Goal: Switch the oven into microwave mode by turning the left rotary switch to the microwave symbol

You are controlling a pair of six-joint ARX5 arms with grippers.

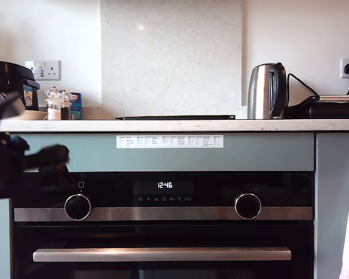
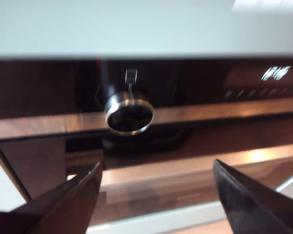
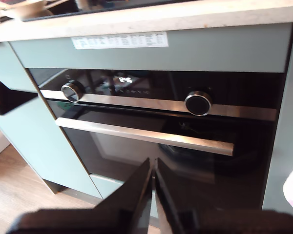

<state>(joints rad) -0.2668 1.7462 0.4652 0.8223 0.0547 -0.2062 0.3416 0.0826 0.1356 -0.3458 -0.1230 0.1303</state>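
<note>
Under the tabletop: the oven [image 1: 163, 232] sits built in below the pale tabletop [image 1: 180, 125], its black glass front facing the exterior view, its long axis running from 9 o'clock to 3 o'clock.
Handle: the steel bar handle [image 1: 161, 254] lies level along that same axis, below the brushed strip [image 1: 163, 213].
Target knob: the mode knob [image 1: 77, 207] is at the 9 o'clock end of the strip in the exterior view; its axis points straight out of the front, and a small square symbol [image 1: 81, 185] sits at its 12 o'clock.
Other knob: the second knob [image 1: 248, 206] is at the 3 o'clock end, well apart; the display [image 1: 164, 185] reads 12:46 between them.
My first pincer [image 2: 156, 190]: spread wide, empty, aimed at the mode knob but short of it, not touching; its dark arm shows at 9 o'clock of the exterior view.
My second pincer [image 3: 153, 195]: pressed together, holding nothing, hanging back from the oven door.
Pointer mark: too blurred to read where the knob is set.
Risk, slip: I judge the smooth steel rim may spin under the fingers [image 2: 78, 200] if they close off-centre.
Risk, overshoot: turning past the microwave symbol is likely, since the symbols are hard to see.
Risk, contact: pushing in too far could knock the glass.
</note>
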